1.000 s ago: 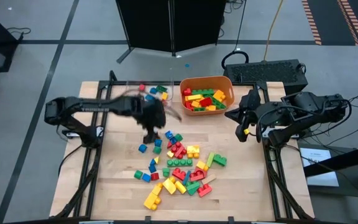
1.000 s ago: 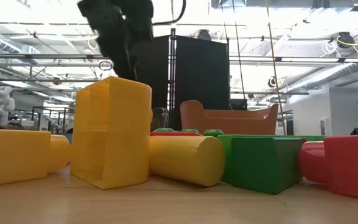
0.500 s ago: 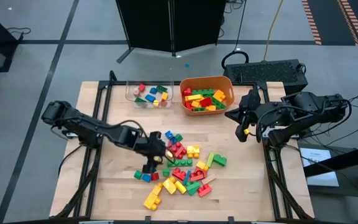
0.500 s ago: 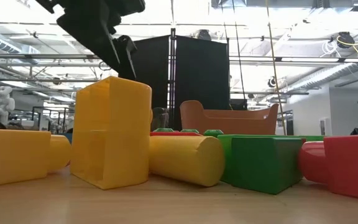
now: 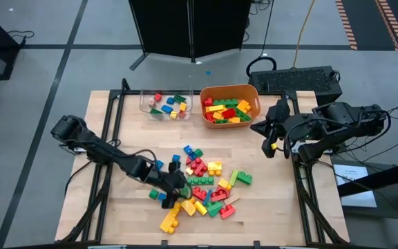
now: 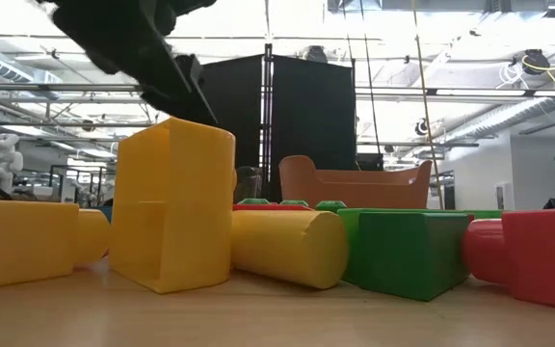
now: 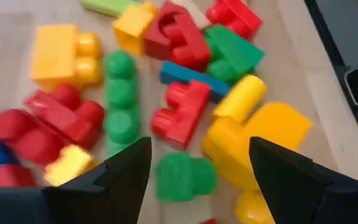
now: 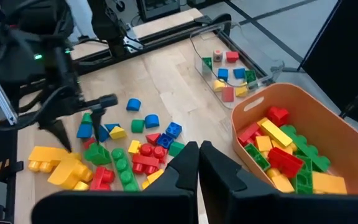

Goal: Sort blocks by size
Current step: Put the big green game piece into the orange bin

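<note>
High view: the left gripper (image 5: 173,188) is reaching low into the left edge of the blocks (image 5: 200,181), which are lying scattered at the lower centre of the table (image 5: 126,124). The right gripper (image 5: 273,131) is waiting at the right table edge, well apart from the pile, so the left arm is the nearer one. At the upper centre, the orange tub (image 5: 251,90) is holding larger blocks and the clear tray (image 5: 146,101) beside it is holding small ones.

Low view: a dark arm is hanging at the upper left above a tall yellow block (image 6: 171,207); the fingers are showing here.

Left wrist view: the two fingers (image 7: 124,171) are standing apart, gripping nothing. A small green block (image 7: 184,177) is lying on the table between and just ahead of them. A red block (image 7: 180,113) and a big yellow block (image 7: 253,140) are crowding it closely and are likely to be bumped on closing.

Right wrist view: the right fingers (image 8: 182,168) are resting together, pointing toward the pile.
</note>
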You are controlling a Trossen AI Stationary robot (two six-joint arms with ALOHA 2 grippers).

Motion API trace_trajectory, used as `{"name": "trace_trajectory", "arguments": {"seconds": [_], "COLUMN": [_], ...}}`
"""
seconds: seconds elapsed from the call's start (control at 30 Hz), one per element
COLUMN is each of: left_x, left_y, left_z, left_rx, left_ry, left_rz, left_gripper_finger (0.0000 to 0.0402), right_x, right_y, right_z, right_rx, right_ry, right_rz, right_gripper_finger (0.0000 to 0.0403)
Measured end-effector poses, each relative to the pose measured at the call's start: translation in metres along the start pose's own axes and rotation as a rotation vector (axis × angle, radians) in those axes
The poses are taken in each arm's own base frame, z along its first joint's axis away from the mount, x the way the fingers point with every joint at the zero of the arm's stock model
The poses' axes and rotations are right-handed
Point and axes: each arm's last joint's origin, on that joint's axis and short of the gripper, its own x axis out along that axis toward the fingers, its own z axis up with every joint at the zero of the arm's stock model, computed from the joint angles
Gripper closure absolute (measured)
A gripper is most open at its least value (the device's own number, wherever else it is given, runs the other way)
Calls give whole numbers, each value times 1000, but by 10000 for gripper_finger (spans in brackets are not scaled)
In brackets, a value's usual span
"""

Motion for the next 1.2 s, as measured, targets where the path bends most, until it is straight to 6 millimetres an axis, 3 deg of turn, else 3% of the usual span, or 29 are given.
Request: {"name": "trace_trajectory", "arguments": {"seconds": [0.27, 0.9, 1.0, 1.2], "left_x": [23, 36, 36, 36], "left_y": [-6, -6, -6, -6], "left_z": [-15, -23, -23, -23], "left_rx": [-3, -19, -20, -39], "left_ry": [43, 81, 80, 81], "left_rz": [87, 95, 94, 91], "left_gripper_finger": [128, 131, 154, 236], "right_x": [0, 0, 0, 0], "right_y": [-2, -2, -2, -2], "right_z": [-3, -3, -3, -3], "right_rx": [30, 14, 10, 7], "right_ry": [30, 30, 30, 30], "right_rz": [-19, -19, -19, -19], "right_gripper_finger": [394, 394, 394, 394]}}
